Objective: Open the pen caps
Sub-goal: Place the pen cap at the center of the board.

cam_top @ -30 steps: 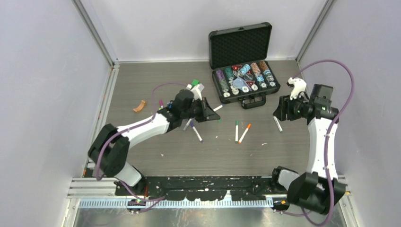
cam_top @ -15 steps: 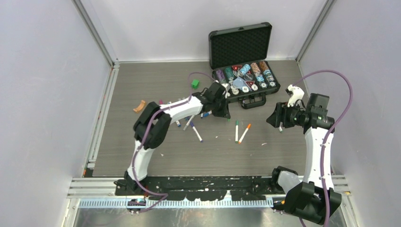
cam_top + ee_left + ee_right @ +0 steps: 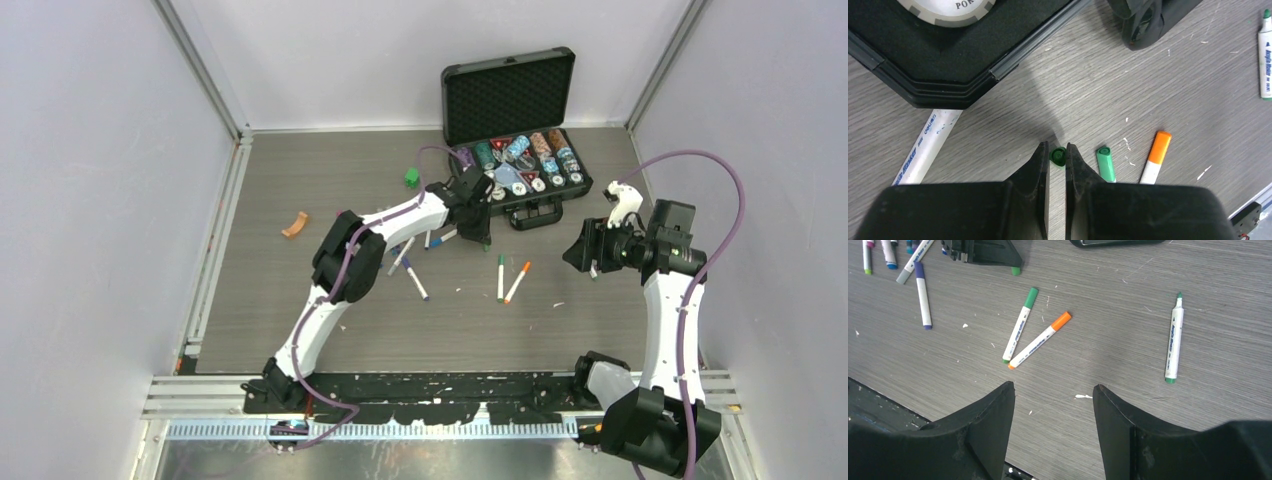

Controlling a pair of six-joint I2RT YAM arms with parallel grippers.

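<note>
The left fingers [image 3: 1044,159] are clenched on a tiny green plastic cap [image 3: 1058,156], pinched only at their very tips, close to the grey wood-grain bench [image 3: 1173,75]. So shallow a hold could let the cap squirt out and roll toward the black poker-chip case [image 3: 948,75] ahead and left of them. The right fingers [image 3: 1000,400] hang released and empty. An uncapped white marker pen with the green tip [image 3: 1174,337] lies ahead to their right. A green-capped pen [image 3: 1020,325] and an orange-capped pen [image 3: 1040,340], 2 not yet opened, lie ahead to their left.

One case [image 3: 508,95], one green cube [image 3: 411,177], roughly twelve pens [image 3: 1019,326].
</note>
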